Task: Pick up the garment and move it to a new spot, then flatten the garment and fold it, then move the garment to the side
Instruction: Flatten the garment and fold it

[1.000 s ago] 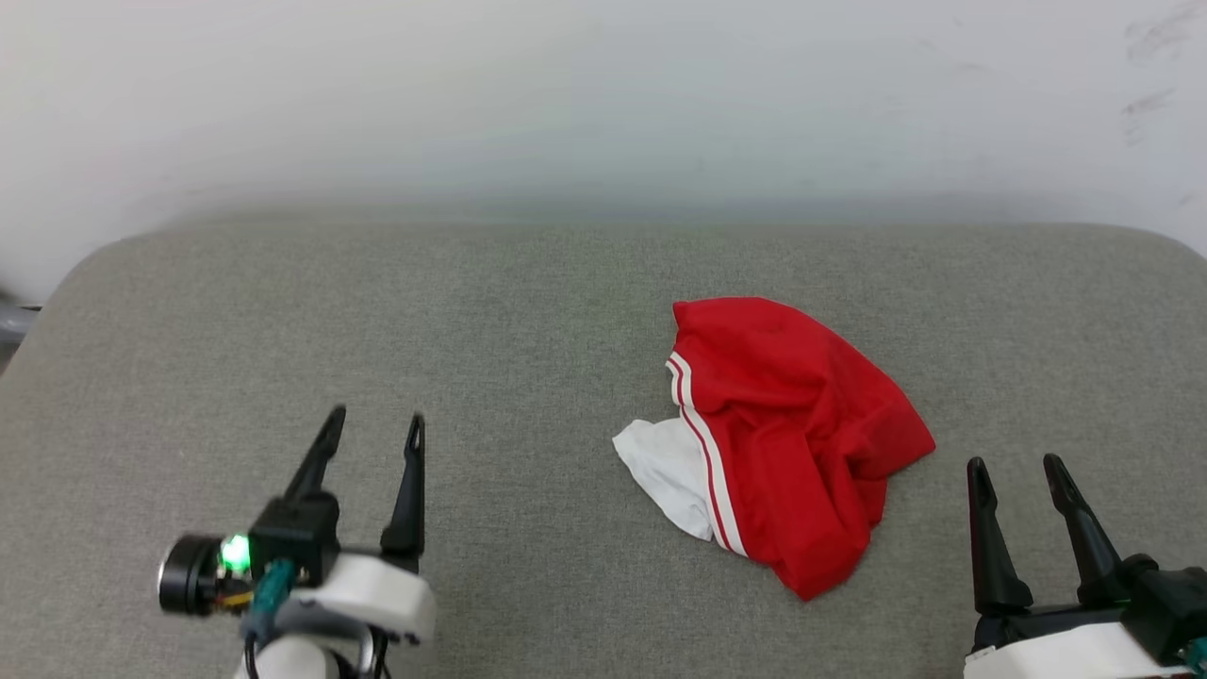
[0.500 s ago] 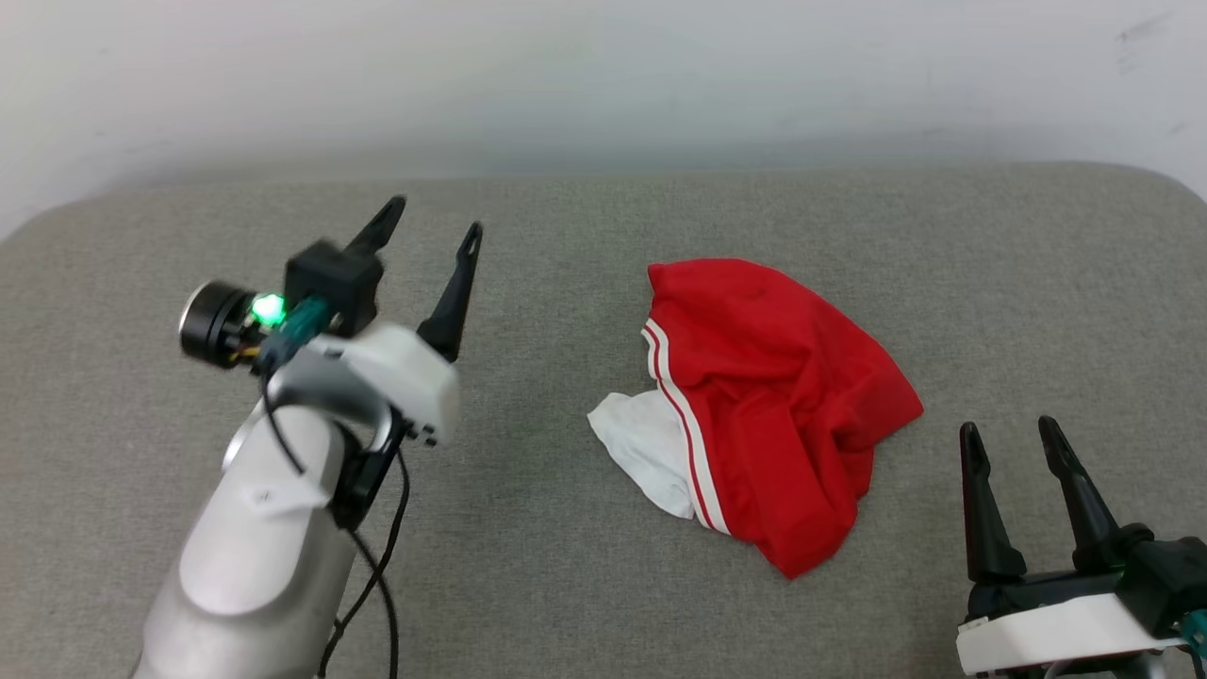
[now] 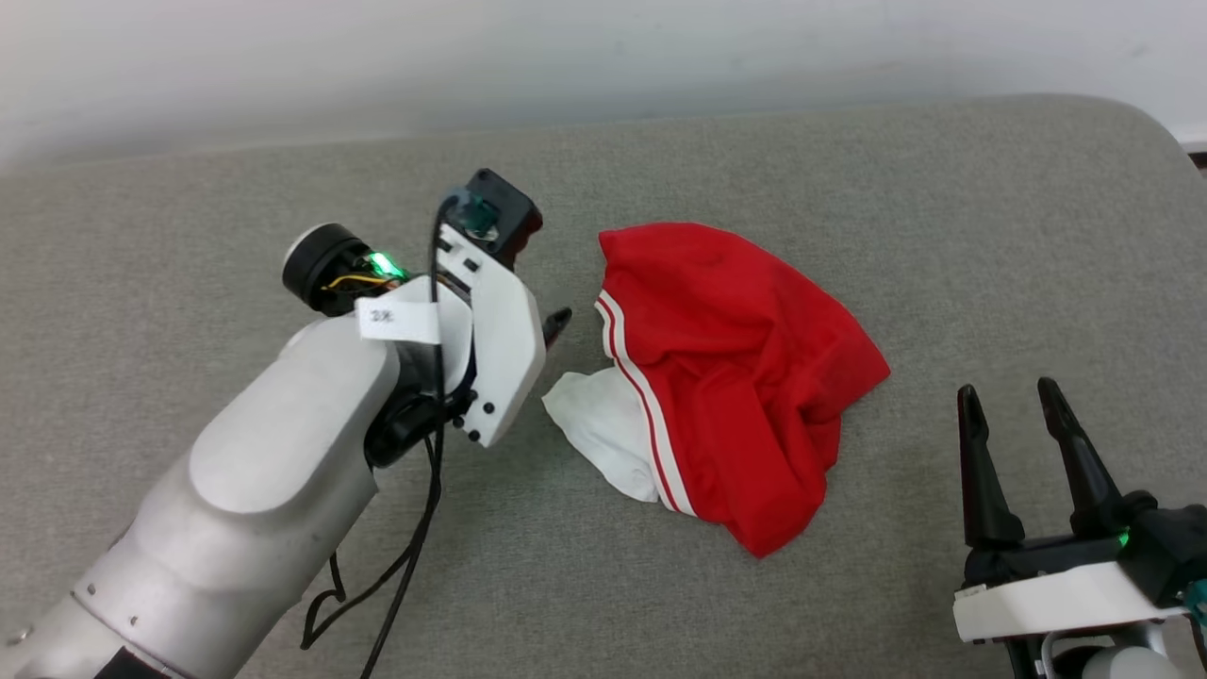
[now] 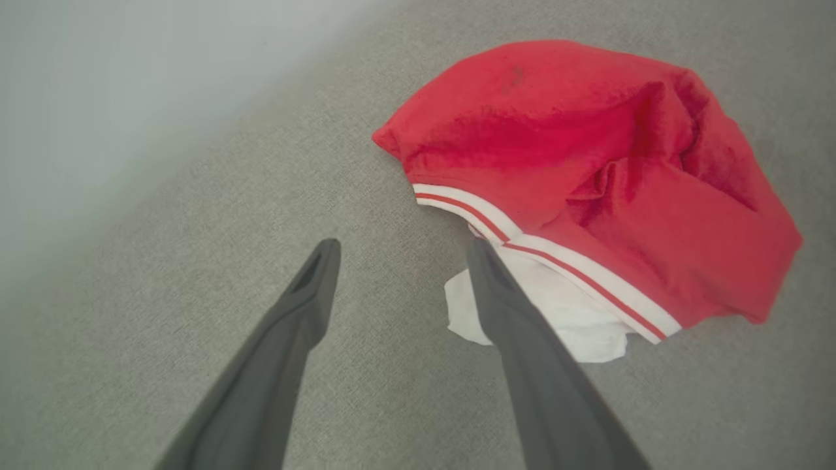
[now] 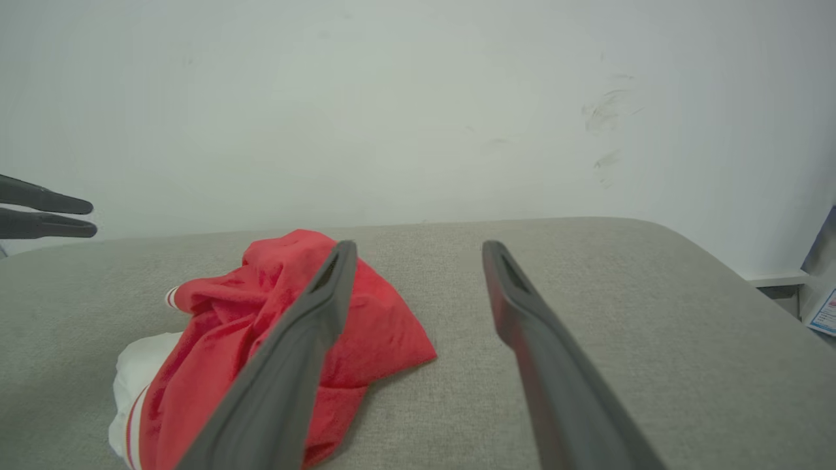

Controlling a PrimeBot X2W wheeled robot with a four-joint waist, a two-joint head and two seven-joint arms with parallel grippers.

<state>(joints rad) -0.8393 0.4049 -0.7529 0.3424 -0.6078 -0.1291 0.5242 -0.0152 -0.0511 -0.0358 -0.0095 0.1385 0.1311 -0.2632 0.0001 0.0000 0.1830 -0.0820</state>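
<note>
Lying crumpled: red garment (image 3: 745, 377), white sleeve | L gripper (image 4: 401, 247) apart | R gripper (image 3: 1004, 389) apart

My left tool (image 4: 401, 248) gapes wide, forearm slanting up from lower left — right tool (image 3: 1004, 389) likewise spread, lower right.

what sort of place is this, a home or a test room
Probably a bare test room, not certain: a grey fabric-covered surface with rounded corners, a plain scuffed white wall behind it, one crumpled red garment on it.
</note>
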